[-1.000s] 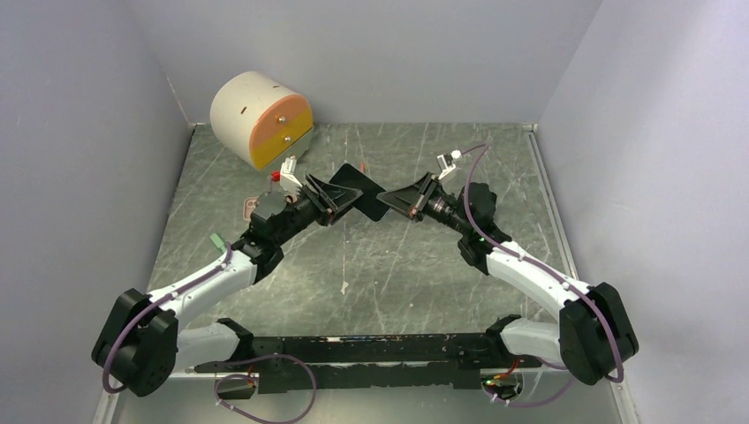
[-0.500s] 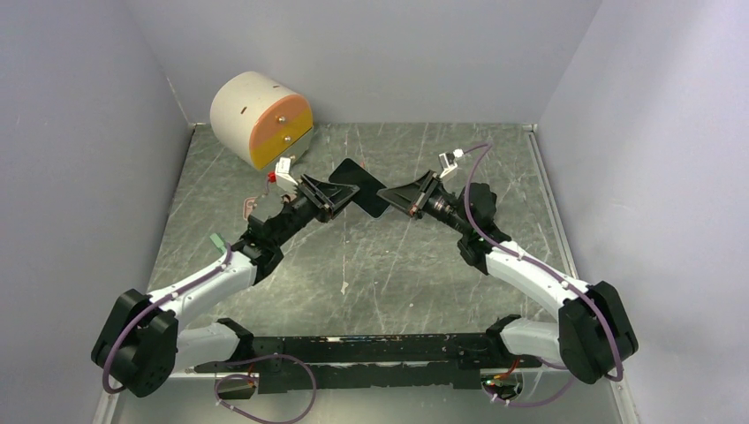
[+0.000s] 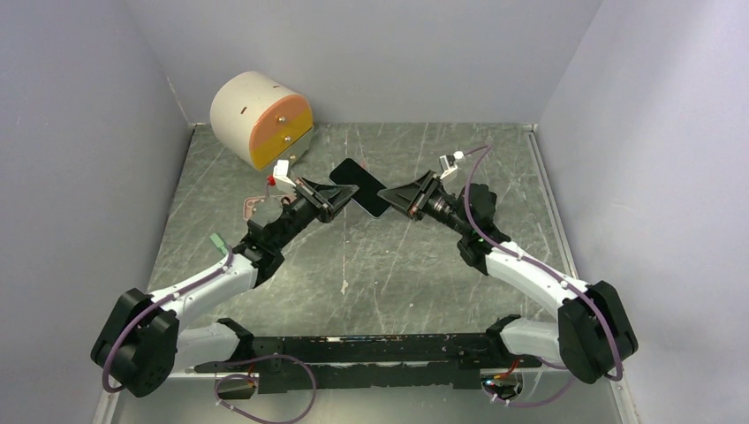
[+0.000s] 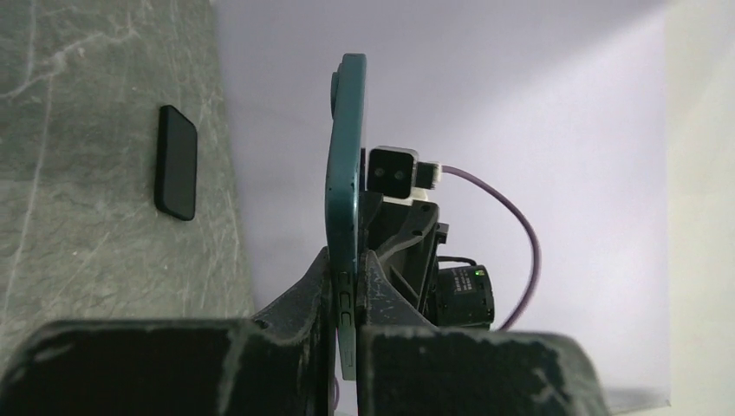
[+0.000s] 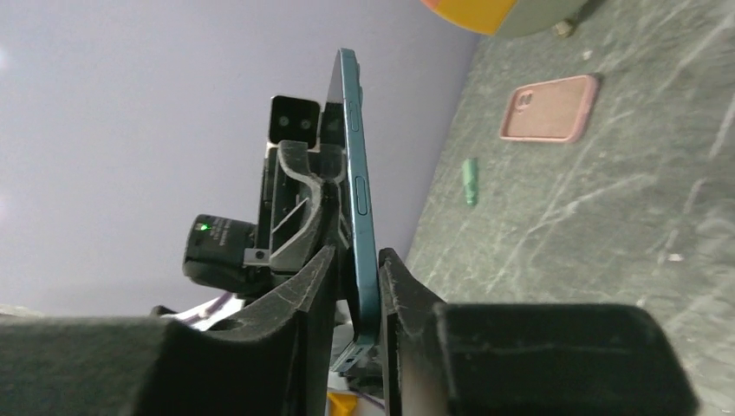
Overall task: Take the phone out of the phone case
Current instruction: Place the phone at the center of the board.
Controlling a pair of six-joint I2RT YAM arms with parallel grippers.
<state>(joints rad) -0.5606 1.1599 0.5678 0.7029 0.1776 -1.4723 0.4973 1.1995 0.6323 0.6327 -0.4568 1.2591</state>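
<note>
A dark phone (image 3: 360,186) with a teal edge hangs in the air above the table's middle, between my two grippers. My left gripper (image 3: 339,196) is shut on the phone's (image 4: 345,156) left end, both fingers pressed flat against it. My right gripper (image 3: 394,196) straddles the phone's (image 5: 357,165) other end, with a thin gap beside each finger, so it is open. The pink phone case (image 5: 549,108) lies flat on the table, apart from the phone. In the top view the phone case (image 3: 254,205) shows beside my left arm.
A round white drawer unit (image 3: 261,119) with an orange and yellow front stands at the back left. A small green piece (image 3: 215,240) lies left of my left arm. A small black slab (image 4: 176,162) lies on the table by the wall.
My left gripper has closed onto the phone. My right gripper has loosened from a tight grip to a slight opening. The phone has tilted a little between them.
</note>
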